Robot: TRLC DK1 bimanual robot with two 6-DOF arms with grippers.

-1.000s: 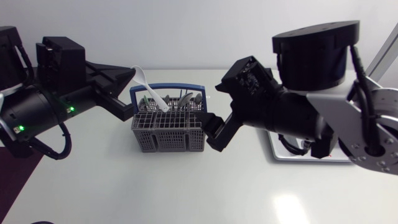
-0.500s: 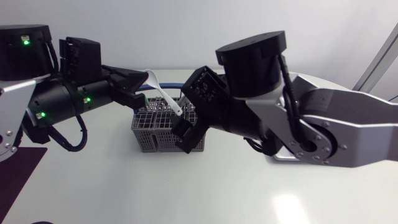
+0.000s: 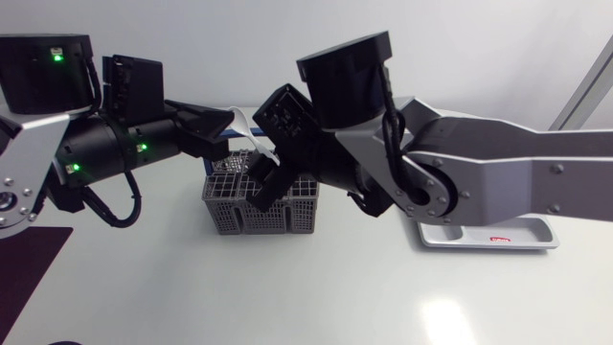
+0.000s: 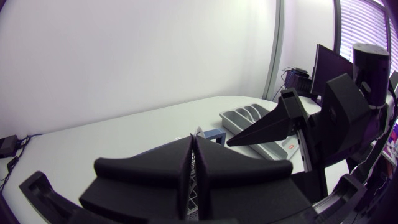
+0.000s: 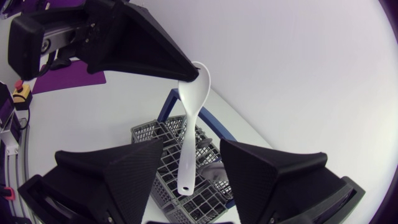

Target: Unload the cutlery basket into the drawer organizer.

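Two hands above the grey cutlery basket (image 3: 251,207) on the tabletop (image 3: 287,287). Left hand (image 5: 185,73) closed on the bowl of a white spoon (image 5: 189,134), handle hanging down over the basket. Right hand (image 5: 191,144) open, fingers (image 5: 124,168) flanking that handle without touching. Drawer organizer (image 3: 536,231) well apart, beside the right arm (image 3: 498,172).

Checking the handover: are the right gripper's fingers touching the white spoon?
Apart. Right wrist view: basket visible between the white spoon and each finger of the right gripper.

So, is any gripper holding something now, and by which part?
The left gripper pinches the white deep-bowled spoon by its bowl end; the right gripper is open.
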